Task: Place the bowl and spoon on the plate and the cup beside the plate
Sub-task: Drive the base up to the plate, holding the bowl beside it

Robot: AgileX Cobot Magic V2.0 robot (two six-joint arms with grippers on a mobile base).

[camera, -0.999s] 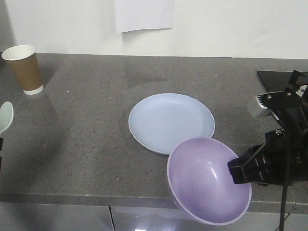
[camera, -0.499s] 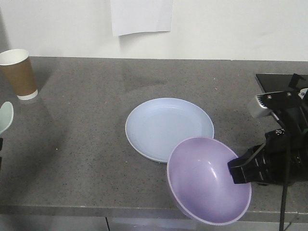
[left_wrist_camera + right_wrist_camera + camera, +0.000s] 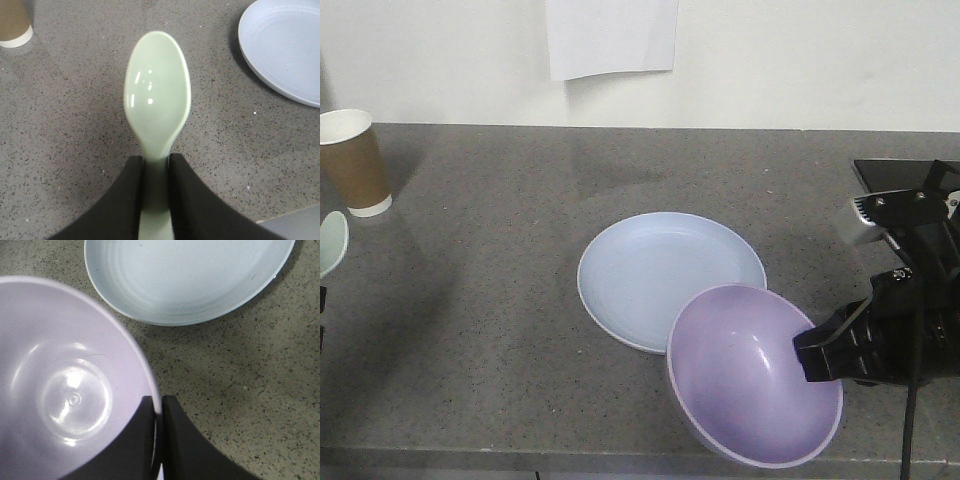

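right gripper [image 3: 159,412] is pinching the bowl [image 3: 745,375] by its rim, tilted, lower right of the front view | left gripper [image 3: 156,167] is clamping the spoon [image 3: 157,95] by its handle, far left | plate [image 3: 660,265] is lying at centre on the counter [image 3: 490,290] | cup [image 3: 353,160] is standing upright, upper left

You'll find the round pale-blue plastic plate [image 3: 660,270] in the middle, the deep lavender plastic bowl [image 3: 740,375] front-right of it, the brown paper cup [image 3: 353,165] far left, the mint-green plastic spoon [image 3: 330,243] before that.
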